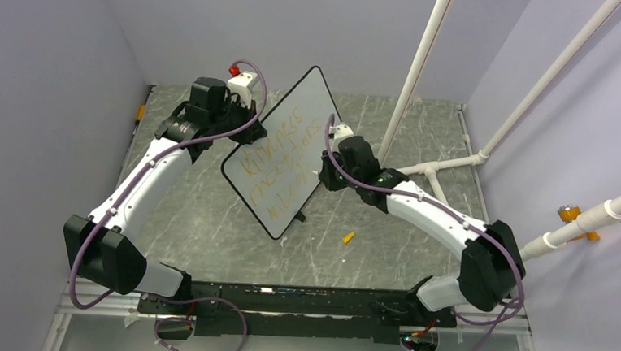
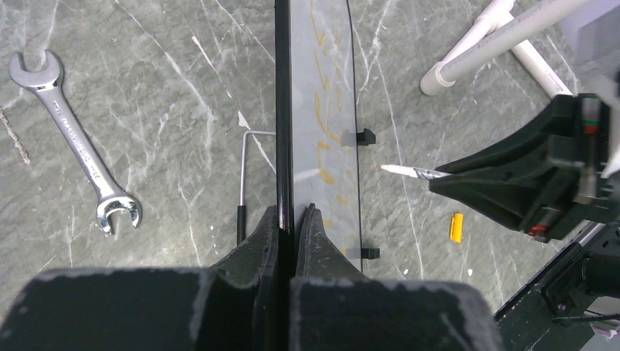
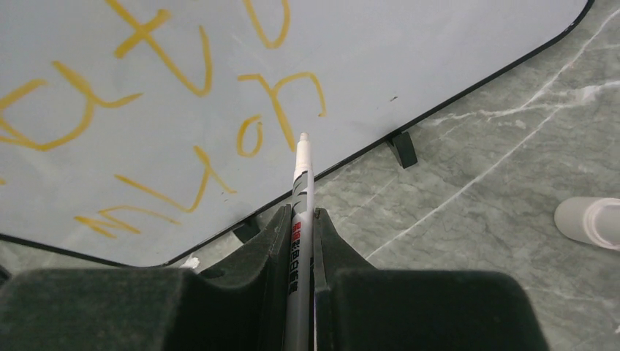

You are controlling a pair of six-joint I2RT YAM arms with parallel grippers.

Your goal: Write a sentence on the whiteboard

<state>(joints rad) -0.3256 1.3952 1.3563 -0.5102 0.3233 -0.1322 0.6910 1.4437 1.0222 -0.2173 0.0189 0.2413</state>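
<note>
Three orange lines of the sentence (image 1: 271, 173) cover the whiteboard (image 1: 294, 117), standing on edge on the table (image 1: 198, 226), its 10 o'clock edge pinched by the left gripper (image 2: 291, 216), while the right gripper (image 3: 300, 219) at 3 o'clock clamps the marker (image 3: 301, 172), whose hard push could twist the board loose.
</note>
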